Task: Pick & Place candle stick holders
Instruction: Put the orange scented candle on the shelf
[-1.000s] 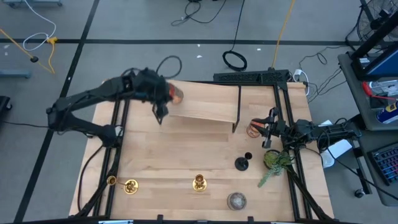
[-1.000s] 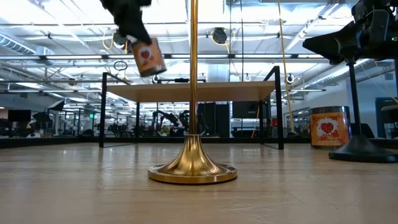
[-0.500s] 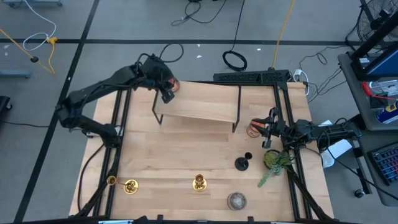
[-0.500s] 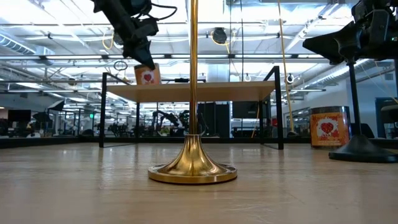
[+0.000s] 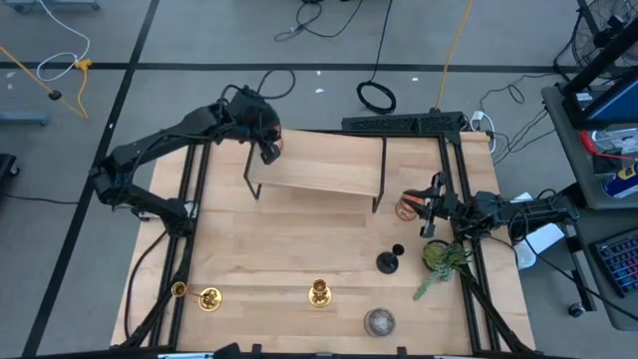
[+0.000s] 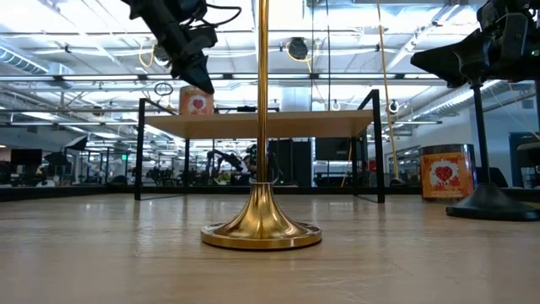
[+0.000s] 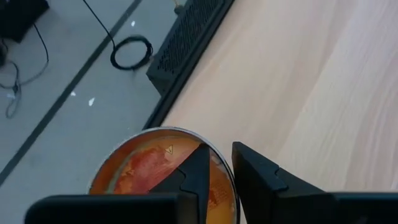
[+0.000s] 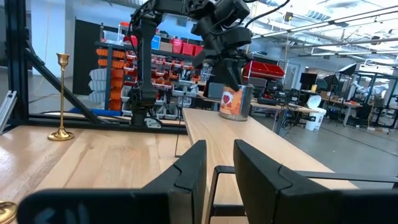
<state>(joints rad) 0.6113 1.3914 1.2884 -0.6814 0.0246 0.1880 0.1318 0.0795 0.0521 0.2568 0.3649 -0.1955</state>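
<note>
Two brass candle stick holders [image 5: 319, 292] [image 5: 208, 298] stand on their round bases near the table's front edge. The middle one fills the low view [image 6: 261, 228]. The black holder [image 5: 389, 261] stands at the right. My left gripper [image 5: 271, 150] is letting go of an orange jar candle [image 6: 196, 103] at the far left corner of the raised wooden shelf [image 5: 329, 175]. My right gripper [image 5: 424, 207] waits at the table's right edge, fingers close together and empty, beside a second orange jar [image 5: 406, 206]. My left gripper has the jar's rim [image 7: 219, 163] between its fingers, one finger [image 7: 198, 171] inside the mouth and one [image 7: 252, 171] outside. The fingers come from above, slanting down. The jar stands upright with its bottom on the shelf top.
A grey glass jar [image 5: 379, 321] stands at the front right. A green plant [image 5: 439, 261] lies by the right edge. The shelf stands on thin black legs [image 6: 139, 152], with open room under it. Black frame rails run along both table sides.
My left gripper has carried the orange jar toward the table's far edge and down. The jar hung tilted in the air a second ago and now stands upright on the shelf's far left corner. My right arm has kept still.
</note>
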